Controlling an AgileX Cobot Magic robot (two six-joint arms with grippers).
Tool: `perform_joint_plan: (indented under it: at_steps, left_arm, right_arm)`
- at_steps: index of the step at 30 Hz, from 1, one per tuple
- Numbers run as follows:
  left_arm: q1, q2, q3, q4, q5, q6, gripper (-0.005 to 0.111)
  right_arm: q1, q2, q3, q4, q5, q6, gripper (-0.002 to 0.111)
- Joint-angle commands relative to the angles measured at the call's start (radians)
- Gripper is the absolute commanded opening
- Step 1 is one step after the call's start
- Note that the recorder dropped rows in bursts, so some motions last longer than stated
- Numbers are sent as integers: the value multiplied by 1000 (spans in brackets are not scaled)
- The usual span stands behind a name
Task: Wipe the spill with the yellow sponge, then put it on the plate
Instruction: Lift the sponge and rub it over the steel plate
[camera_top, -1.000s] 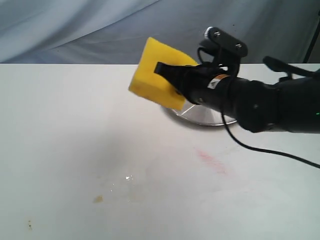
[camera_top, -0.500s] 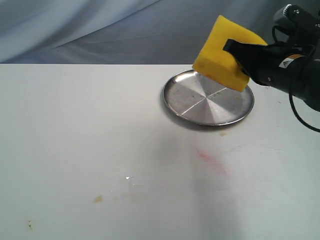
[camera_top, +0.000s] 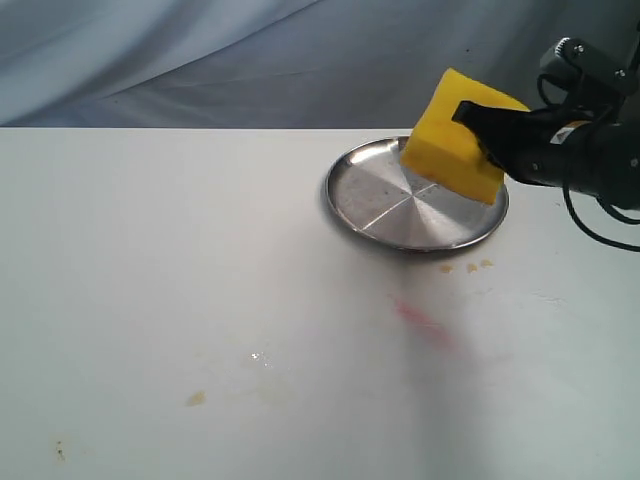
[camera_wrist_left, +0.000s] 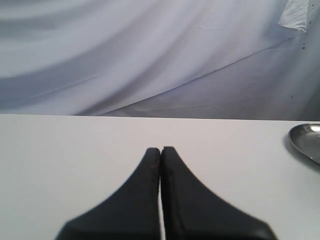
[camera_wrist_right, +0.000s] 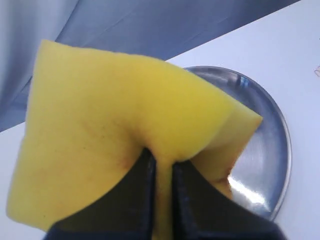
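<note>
The yellow sponge (camera_top: 452, 140) hangs tilted over the far right part of the silver plate (camera_top: 385, 200), squeezed between the fingers of my right gripper (camera_top: 472, 122), which is shut on it. In the right wrist view the pinched sponge (camera_wrist_right: 110, 120) fills most of the picture, with the gripper (camera_wrist_right: 162, 159) biting into its edge and the plate (camera_wrist_right: 272, 150) below. Of the spill, a faint pink smear (camera_top: 422, 322), a small tan droplet (camera_top: 196, 398) and a thin wet trace (camera_top: 260, 357) show on the white table. My left gripper (camera_wrist_left: 161, 150) is shut on nothing above the bare table.
Small tan drops (camera_top: 470, 266) lie on the table just in front of the plate. A grey cloth backdrop (camera_top: 200, 60) hangs behind the table's far edge. The plate's rim (camera_wrist_left: 305, 141) shows at the side of the left wrist view.
My right gripper has carried the sponge rightward from the plate's left side to over its right part and slightly down. Tan drops have appeared in front of the plate.
</note>
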Motion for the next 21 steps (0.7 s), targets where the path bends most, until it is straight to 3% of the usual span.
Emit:
perform_joint_plan:
  at_steps: [1,11,21]
  left_arm:
    - [-1,-2,4,1,-4,-3,1]
    - [-1,-2,4,1,-4,-3,1]
    - [-1,-2,4,1,-4,-3,1]
  right_arm:
    - [-4,41,-72,-23,34,4,0]
    - [-4,149,-206,-28,155,4,0]
    - [-4,225,-222,-46,157,4,0]
